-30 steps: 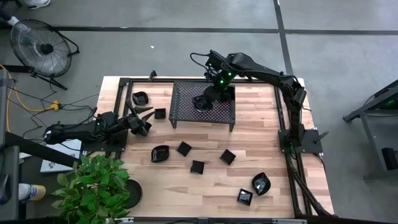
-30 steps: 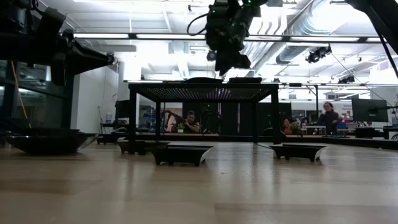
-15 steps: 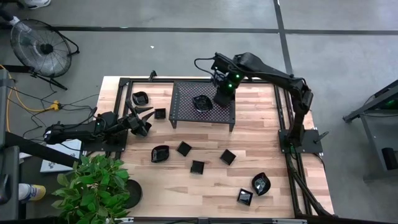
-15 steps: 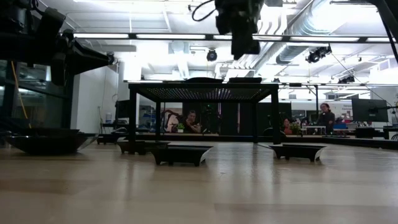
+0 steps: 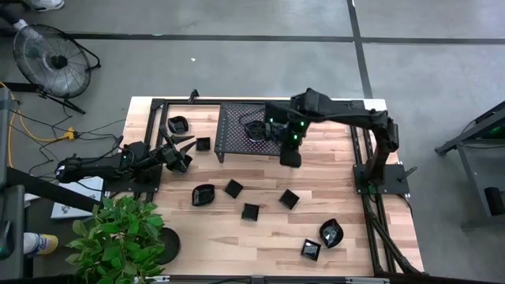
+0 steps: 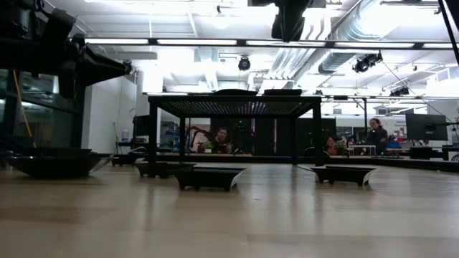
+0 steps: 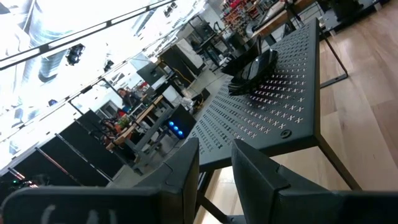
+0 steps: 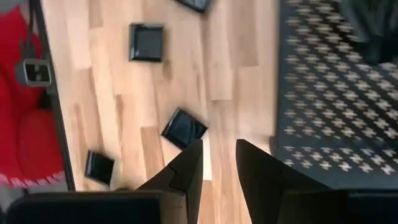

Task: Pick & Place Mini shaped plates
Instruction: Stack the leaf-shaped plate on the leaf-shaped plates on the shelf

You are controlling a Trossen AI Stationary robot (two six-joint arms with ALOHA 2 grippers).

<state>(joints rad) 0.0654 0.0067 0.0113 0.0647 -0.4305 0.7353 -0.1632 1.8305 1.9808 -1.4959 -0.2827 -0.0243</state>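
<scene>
Mesh rack (image 5: 257, 132) anchors the table: left of it the left gripper (image 5: 178, 152) waits, fingers slightly apart, empty. Two mini plates sit on the rack. At its right front corner hovers the right gripper (image 5: 289, 156), narrowly parted, empty; other plates (image 5: 251, 211) lie scattered before the rack.

1. Grey concrete floor (image 5: 237, 63) crossed by dark seam lines.
2. A floor fan (image 5: 47, 55) stands beyond the table's corner.
3. A leafy potted plant (image 5: 118, 233) sits beside the near edge.
4. Long ceiling strip lights (image 6: 186, 41) and silver ducts (image 6: 337, 43) overhead.
</scene>
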